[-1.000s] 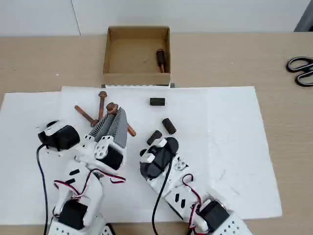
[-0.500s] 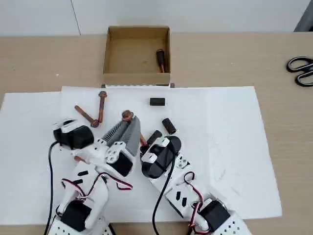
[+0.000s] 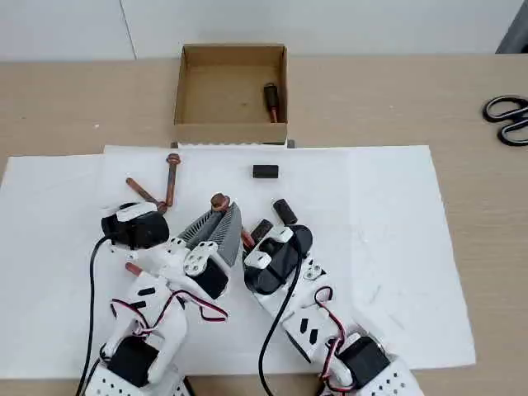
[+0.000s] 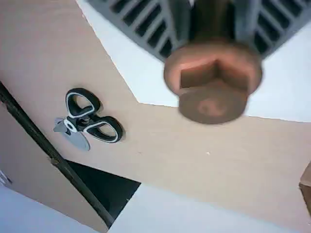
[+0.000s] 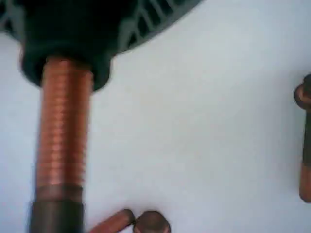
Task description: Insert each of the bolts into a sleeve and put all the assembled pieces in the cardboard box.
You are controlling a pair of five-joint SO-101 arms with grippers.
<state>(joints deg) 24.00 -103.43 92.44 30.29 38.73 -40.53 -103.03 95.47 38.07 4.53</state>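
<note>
My left gripper [image 3: 219,216] is shut on a copper bolt [image 3: 219,200], whose hex head [image 4: 212,80] sticks out past the grey fingers [image 4: 141,19]. The bolt's threaded shaft [image 5: 63,131] runs into a black sleeve [image 5: 63,53] held by my right gripper [image 3: 262,237], which is shut on it. Both grippers meet over the white paper's middle. Three loose bolts [image 3: 172,177] [image 3: 144,194] lie to the left. Three loose sleeves [image 3: 265,172] [image 3: 285,211] lie nearby. The cardboard box [image 3: 233,51] at the back holds one assembled piece [image 3: 271,101].
White paper [image 3: 388,247] covers the table's front. Black-handled scissors [image 3: 507,118] lie at the far right edge on bare wood, also seen as scissors [image 4: 90,119] from the left wrist. Heads of the loose bolts [image 5: 151,222] lie beyond the held sleeve.
My left gripper carried the bolt rightward, away from the three loose bolts, until its shaft met the sleeve. The right gripper shifted slightly to the right.
</note>
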